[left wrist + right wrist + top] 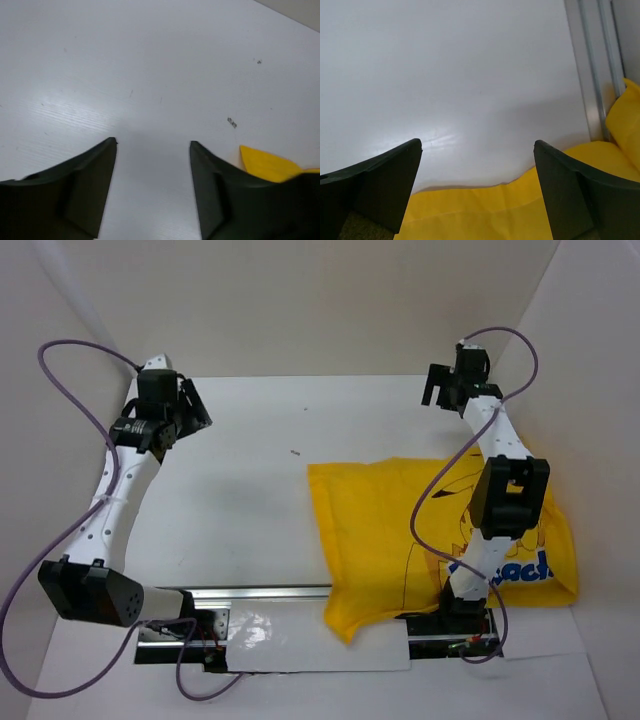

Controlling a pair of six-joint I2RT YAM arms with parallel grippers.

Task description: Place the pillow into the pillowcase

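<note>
The bright yellow pillowcase (390,530) lies spread on the right half of the white table, its printed side up with blue lettering near the right arm. No cream-white pillow shows in any view. My left gripper (196,408) is open and empty above the far left of the table; its wrist view (152,142) shows bare table between the fingers and a yellow pillowcase corner (265,162) at right. My right gripper (436,390) is open and empty beyond the pillowcase's far edge; its wrist view (477,142) shows the pillowcase edge (495,215) below the fingers.
A metal rail (260,592) runs along the near edge between the arm bases and another shows in the right wrist view (592,75). White walls enclose the table on three sides. Purple cables (60,370) loop off both arms. A small dark speck (296,451) lies mid-table.
</note>
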